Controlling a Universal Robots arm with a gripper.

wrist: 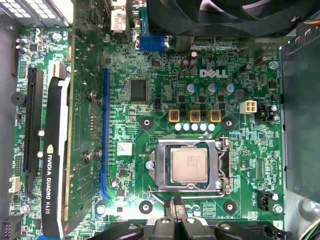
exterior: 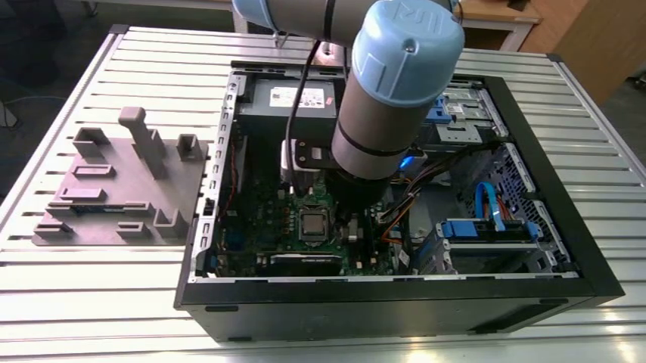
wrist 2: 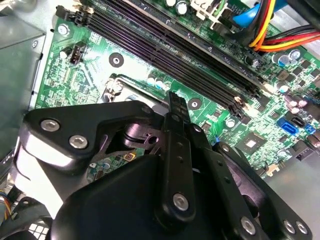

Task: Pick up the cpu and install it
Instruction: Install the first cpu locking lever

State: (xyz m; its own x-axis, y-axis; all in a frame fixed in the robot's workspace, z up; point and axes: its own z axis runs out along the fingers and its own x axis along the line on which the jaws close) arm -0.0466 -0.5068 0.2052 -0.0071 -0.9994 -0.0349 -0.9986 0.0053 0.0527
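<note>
Exterior view: arm [exterior: 389, 98] inside the open computer case [exterior: 404, 302]; cpu [exterior: 314, 224] at the middle of the motherboard [exterior: 257, 218]. First wrist view: cpu [wrist: 189, 165] seated within socket frame [wrist: 223, 165]; gripper [wrist: 176, 201], fingers together and empty, just beside the frame. Second wrist view: gripper [wrist 2: 173, 97] tip near memory slots [wrist 2: 175, 50]

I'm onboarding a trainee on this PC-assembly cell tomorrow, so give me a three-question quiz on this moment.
1. True or false: the cpu lies inside the metal frame of the socket on the motherboard.
2. In the exterior view, where does the grey fixture block stand relative to the computer case? A) on the exterior view's left of it B) on the exterior view's right of it C) inside it
3. Fill in: in the first wrist view, the end effector is nearest the ____.
Key: 1 true; 2 A; 3 socket.
</note>
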